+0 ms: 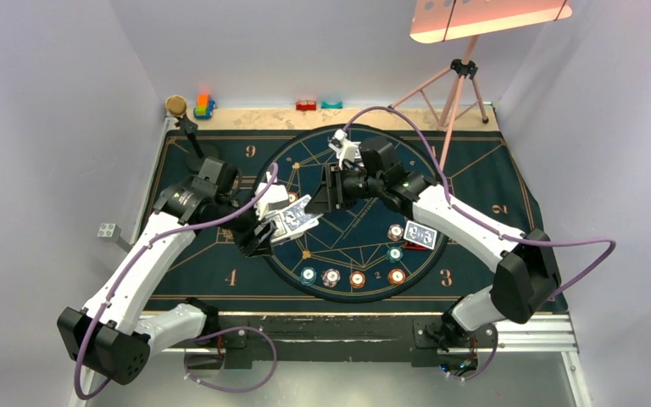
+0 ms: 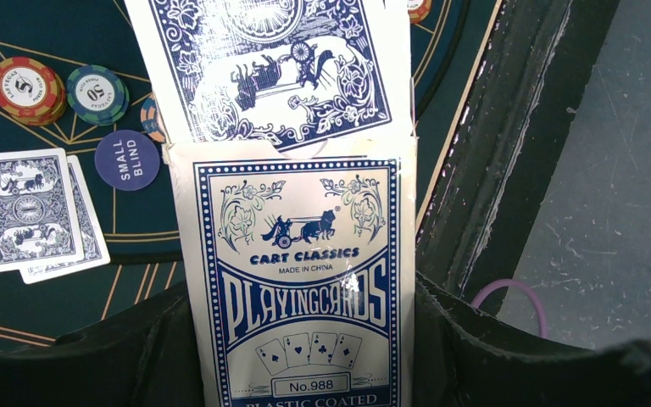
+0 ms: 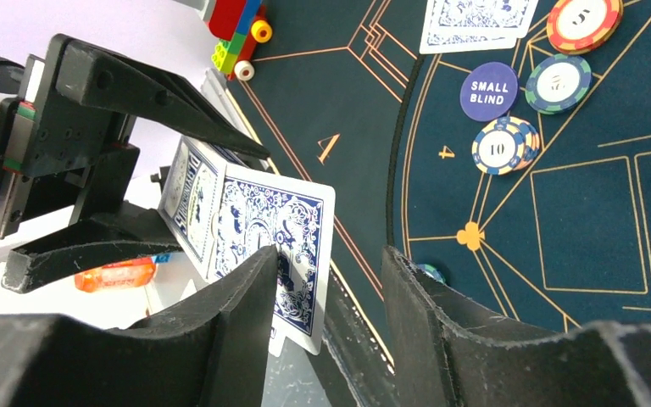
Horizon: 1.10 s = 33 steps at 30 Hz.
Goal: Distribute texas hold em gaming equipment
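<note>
My left gripper point(image 1: 264, 231) is shut on a white-and-blue playing card box point(image 2: 301, 288) and holds it above the mat's left half. A blue-backed card point(image 2: 275, 64) sticks out of the box's open end. My right gripper point(image 1: 326, 193) is open. The protruding card point(image 3: 284, 246) lies between its jaws, against the left finger point(image 3: 237, 331), with a gap to the other finger. Two dealt cards point(image 1: 420, 233) lie face down at the left of the circle, with a blue small blind disc point(image 2: 127, 159) and several chips point(image 1: 357, 278) nearby.
A black stand point(image 1: 188, 131) and colourful toy blocks point(image 1: 203, 106) sit at the back left, and two small blocks point(image 1: 306, 105) at the back edge. A tripod point(image 1: 462, 85) stands at the back right. The dark mat point(image 1: 492, 182) ends at a metal rail point(image 1: 373, 326).
</note>
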### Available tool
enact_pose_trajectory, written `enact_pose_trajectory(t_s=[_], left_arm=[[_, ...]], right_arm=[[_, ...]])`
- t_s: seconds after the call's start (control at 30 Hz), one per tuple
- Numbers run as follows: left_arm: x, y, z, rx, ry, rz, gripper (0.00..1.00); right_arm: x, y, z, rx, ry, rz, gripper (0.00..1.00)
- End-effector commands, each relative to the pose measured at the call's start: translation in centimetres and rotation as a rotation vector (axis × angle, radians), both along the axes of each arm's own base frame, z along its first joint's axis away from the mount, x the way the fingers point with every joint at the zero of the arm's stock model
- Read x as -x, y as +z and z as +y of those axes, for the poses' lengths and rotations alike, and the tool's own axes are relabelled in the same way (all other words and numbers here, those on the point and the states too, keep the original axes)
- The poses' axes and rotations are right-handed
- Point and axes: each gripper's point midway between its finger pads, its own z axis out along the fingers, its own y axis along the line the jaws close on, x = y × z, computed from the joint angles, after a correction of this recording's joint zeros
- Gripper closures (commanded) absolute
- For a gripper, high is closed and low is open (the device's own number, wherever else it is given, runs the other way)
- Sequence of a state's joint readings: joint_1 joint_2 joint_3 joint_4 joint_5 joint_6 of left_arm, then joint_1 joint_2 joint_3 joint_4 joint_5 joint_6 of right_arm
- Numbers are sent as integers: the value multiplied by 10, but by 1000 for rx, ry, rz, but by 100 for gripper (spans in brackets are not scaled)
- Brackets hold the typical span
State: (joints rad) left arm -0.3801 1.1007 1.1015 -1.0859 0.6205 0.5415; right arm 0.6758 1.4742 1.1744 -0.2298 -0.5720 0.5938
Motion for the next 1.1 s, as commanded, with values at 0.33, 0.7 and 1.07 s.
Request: enact_pose_trajectory(t_s=[0.33,0.7,1.07], left_arm=[[-3,19,-7,61,-19,-59,90],[-2,15,-6,55,-18,-55,90],[-3,13,-6,49,-17,-54,90]], right_arm=[[-6,48,-4,-23,-30,-120,61],[-11,57,-9,-12,-64,-146,77],[-14,69,-16,-10,-88,-158,100]])
